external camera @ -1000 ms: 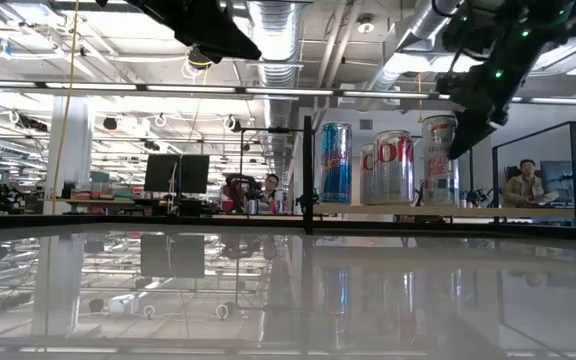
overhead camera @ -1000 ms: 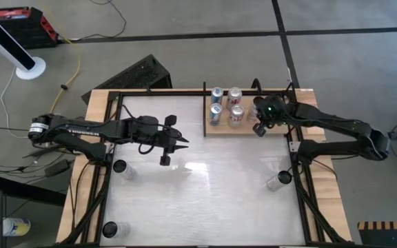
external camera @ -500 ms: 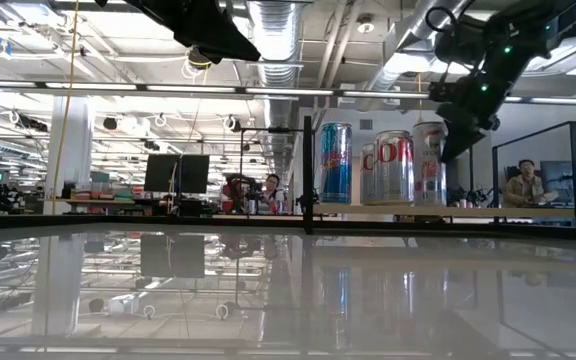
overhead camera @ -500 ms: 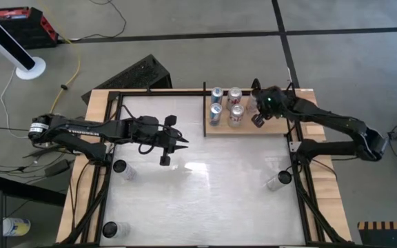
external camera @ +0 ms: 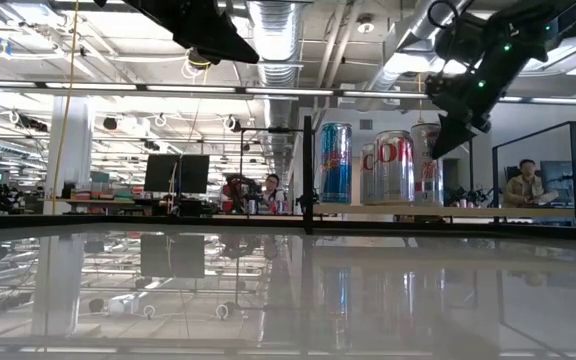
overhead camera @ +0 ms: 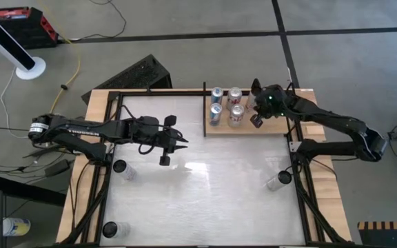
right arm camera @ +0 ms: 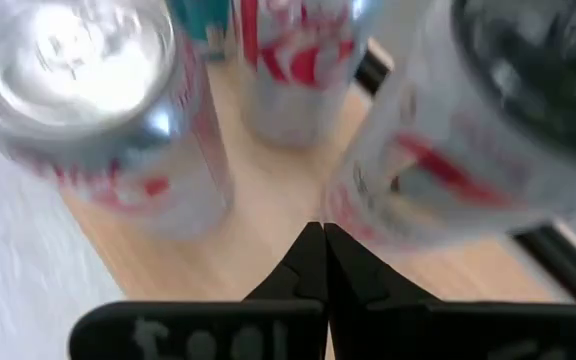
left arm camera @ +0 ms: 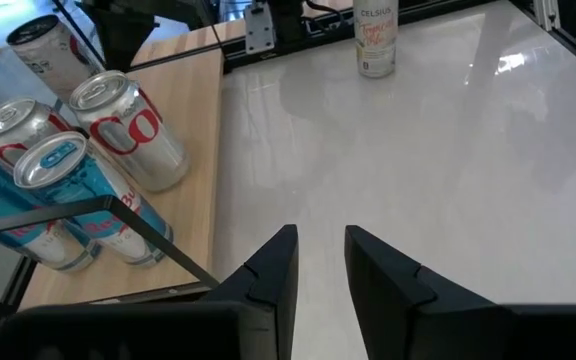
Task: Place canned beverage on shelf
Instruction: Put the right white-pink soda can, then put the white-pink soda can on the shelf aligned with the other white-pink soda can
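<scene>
Whitish glossy table [overhead camera: 205, 200] fills the middle of the high view. The tan wood shelf [overhead camera: 271, 129] with black rails sits at upper centre-right.

Right arm reaches in from the right edge. The right gripper [overhead camera: 256, 118] is over the shelf's middle, just right of the can block. Its wrist view shows the fingertips [right arm camera: 318, 240] pressed together with nothing between them, so it's carrying nothing.

Left arm lies across the left half, and the left gripper [overhead camera: 181, 140] is parked above bare table left of centre. Fingers are apart and empty. It's waiting.

Four cans [overhead camera: 226, 105] stand in a two-by-two block on the shelf's left part. A fifth silver can [left arm camera: 48, 50] is on the shelf beside the right gripper, and it fills the right side of that arm's wrist view [right arm camera: 448, 170]. It looks tilted in the left wrist view, but I can't tell whether it's truly leaning or that's just the camera angle. I also can't tell whether the fingers touch it.

Loose cans on the table:
- one at mid-left [overhead camera: 120, 167]
- one at lower left [overhead camera: 109, 229]
- one at lower right [overhead camera: 278, 180]

Step, my read: this can is already down on the shelf and the closed gripper is pushing it further back, so we're at the end of a placement.

Next move needs the right gripper to back out up and away from the can row without clipping the fifth can or the rail. It then has to open and line up on the lower-right can, the nearest loose one on its side.
</scene>
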{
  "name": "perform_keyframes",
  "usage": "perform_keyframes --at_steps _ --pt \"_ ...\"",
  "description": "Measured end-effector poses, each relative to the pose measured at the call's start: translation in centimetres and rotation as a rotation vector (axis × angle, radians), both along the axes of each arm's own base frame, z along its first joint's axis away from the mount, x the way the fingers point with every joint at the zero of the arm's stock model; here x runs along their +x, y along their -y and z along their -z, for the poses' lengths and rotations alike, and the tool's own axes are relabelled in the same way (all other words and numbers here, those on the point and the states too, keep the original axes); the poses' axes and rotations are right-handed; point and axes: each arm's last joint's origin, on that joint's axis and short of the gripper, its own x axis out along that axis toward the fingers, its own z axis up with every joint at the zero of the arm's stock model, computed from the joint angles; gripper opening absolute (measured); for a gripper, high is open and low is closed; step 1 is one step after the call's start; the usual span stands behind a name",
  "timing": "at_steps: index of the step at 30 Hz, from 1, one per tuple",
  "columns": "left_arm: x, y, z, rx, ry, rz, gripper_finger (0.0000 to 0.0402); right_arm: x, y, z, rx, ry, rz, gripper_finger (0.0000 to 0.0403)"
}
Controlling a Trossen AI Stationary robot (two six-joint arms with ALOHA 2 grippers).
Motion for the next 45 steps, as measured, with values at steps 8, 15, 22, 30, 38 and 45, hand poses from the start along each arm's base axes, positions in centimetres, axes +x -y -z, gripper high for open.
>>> perform_keyframes --at_steps 8,15,22,30,38,45 --pt "-0.1 0.0 0.2 -0.005 -0.021 -0.002 0.0072 -0.1 1.1 -0.3 -0.037 0.045 0.045 0.0016" --pt "-0.1 0.0 0.2 -0.005 -0.022 -0.001 0.0072 -0.2 2.2 0.4 -0.038 0.003 0.084 0.0016" --pt "-0.1 0.0 0.2 -0.006 -0.023 -0.003 0.0072 0.1 2.6 1.0 -0.028 -0.016 0.083 0.0016" --pt "-1.4 0.1 -0.3 -0.115 -0.053 -0.065 0.0072 -0.2 -0.8 -1.3 0.000 -0.012 -0.008 0.0016" --pt "-6.6 2.0 -4.6 -0.251 -0.193 -0.158 0.0067 0.9 -5.8 -3.7 -0.028 0.099 -0.232 0.0016" --pt "-10.0 4.7 -7.7 -0.364 -0.439 -0.261 0.0048 2.3 -7.7 -4.6 -0.082 0.191 -0.352 0.0016"
